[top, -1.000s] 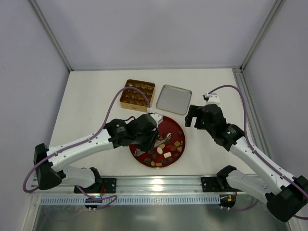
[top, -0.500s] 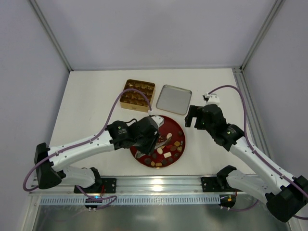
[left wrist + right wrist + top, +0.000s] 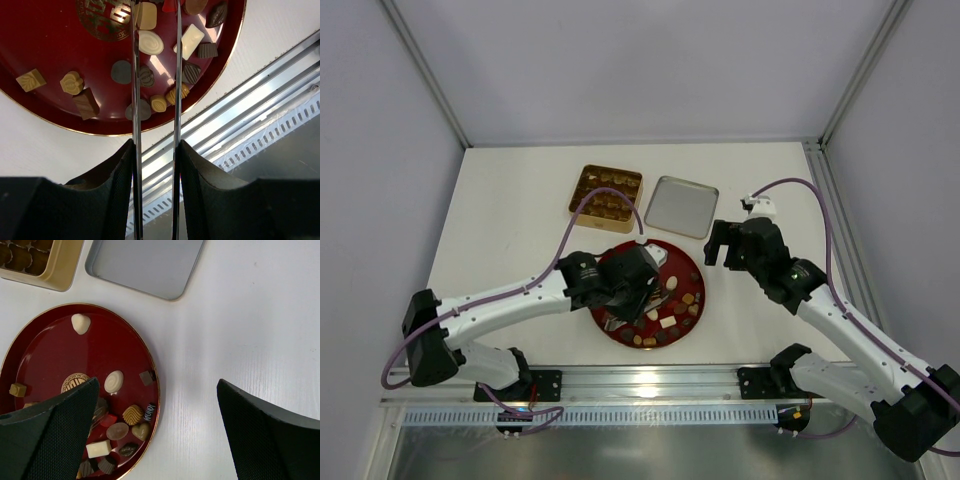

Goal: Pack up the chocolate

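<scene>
The chocolate [image 3: 665, 320] is several small brown, dark and cream sweets lying on the near right part of the round dark-red plate [image 3: 695, 268]. They also show in the left wrist view [image 3: 150, 42] and the right wrist view [image 3: 133, 414]. My left gripper [image 3: 632, 285] hovers over the plate's left half, shut on metal tongs [image 3: 136, 100] whose two blades reach out over the sweets. My right gripper [image 3: 157, 385] is open and empty above the table, just right of the plate [image 3: 55, 350].
The open gold tin [image 3: 607, 190] with brown cups inside stands behind the plate. Its silver lid [image 3: 682, 206] lies upside down to the tin's right. The metal rail [image 3: 240, 115] runs along the table's near edge. White walls enclose the table.
My left gripper with the tongs has moved a little lower over the plate. The right arm has not moved.
</scene>
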`<state>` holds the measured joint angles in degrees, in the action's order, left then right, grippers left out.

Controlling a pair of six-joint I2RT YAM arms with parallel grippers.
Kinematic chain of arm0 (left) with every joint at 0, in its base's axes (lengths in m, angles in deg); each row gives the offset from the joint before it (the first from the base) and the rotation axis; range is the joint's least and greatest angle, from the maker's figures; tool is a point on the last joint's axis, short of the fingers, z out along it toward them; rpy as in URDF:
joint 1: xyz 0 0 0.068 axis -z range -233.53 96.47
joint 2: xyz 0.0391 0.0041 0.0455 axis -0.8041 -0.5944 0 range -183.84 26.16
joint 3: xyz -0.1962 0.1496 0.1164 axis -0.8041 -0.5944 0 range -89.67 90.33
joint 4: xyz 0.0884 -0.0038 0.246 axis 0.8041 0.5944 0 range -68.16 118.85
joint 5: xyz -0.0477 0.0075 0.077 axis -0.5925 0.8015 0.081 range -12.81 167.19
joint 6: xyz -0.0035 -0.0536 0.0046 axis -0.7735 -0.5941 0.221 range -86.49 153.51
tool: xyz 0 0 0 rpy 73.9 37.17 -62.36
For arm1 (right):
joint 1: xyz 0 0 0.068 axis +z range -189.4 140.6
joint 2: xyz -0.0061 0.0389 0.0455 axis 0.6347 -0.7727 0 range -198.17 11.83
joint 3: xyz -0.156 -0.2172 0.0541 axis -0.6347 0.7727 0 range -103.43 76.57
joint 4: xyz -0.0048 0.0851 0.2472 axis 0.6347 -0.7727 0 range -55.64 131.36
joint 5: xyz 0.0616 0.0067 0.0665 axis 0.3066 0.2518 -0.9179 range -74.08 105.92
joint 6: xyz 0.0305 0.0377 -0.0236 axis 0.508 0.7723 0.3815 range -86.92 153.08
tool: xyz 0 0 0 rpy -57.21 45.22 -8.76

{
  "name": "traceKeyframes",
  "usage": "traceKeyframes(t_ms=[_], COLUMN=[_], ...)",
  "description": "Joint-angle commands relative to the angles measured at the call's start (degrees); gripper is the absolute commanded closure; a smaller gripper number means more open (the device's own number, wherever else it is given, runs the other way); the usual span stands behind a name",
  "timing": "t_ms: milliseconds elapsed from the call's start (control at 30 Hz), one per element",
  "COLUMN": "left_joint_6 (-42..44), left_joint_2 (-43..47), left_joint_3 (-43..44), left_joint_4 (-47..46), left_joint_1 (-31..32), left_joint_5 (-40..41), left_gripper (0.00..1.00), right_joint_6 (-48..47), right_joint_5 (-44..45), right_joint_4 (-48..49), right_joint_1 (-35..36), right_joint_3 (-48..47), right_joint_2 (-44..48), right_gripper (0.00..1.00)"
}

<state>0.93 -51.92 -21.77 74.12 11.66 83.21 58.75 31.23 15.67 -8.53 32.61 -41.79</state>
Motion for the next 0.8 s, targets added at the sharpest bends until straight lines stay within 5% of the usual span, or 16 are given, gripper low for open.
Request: traceKeyframes(t_ms=[0, 767], left_joint_6=[0.23, 1.03], left_joint_2=[-0.31, -3.04], left_joint_3=[0.48, 1.36], left_joint_4=[-2.08, -2.7], left_joint_1=[0.29, 0.29], left_joint_5=[1.1, 2.59], left_gripper=[0.6, 0.62], right_joint_6=[-0.01, -0.18], right_joint_5=[-0.19, -0.46], right_joint_4=[2.05, 2.14], right_joint_1=[-0.29, -0.81], right_joint_3=[-0.07, 0.46], right_joint_2=[0.8, 1.07], right_gripper=[0.0, 0.0])
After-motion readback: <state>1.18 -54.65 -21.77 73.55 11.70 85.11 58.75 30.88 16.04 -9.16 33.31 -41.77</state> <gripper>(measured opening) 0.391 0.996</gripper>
